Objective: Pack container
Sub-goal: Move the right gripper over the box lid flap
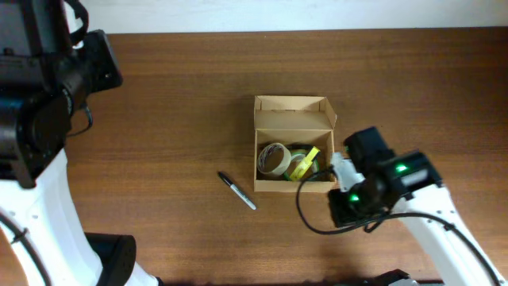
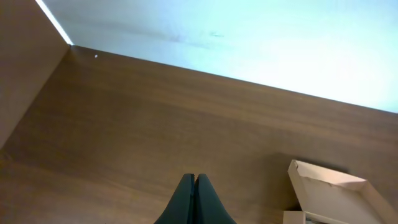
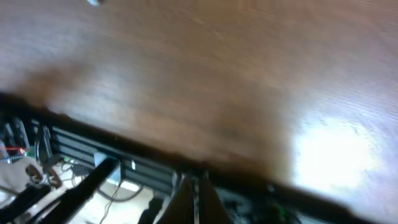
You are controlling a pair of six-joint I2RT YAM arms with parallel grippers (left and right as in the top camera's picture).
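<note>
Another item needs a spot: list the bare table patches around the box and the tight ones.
Bare: the table stretch between the left arm and the cardboard box; the strip behind the box; the far right corner beyond the right arm. Crowded: the box's right side, where the right hand sits, and front left by the marker.

Overhead I've got the container (image 1: 274,184) sitting open mid-table (image 1: 159,103), flap lid (image 1: 292,111) folded back toward the far edge. Inside there's a roll of tape (image 1: 274,159) and something yellow (image 1: 304,164) beside it, plus dark stuff I can't make out. A black pen (image 1: 237,191) lies just left of it, not touching. My right arm (image 1: 385,187) sits at its near right corner, green lights on; the left arm (image 1: 48,103) is well off left.
</note>
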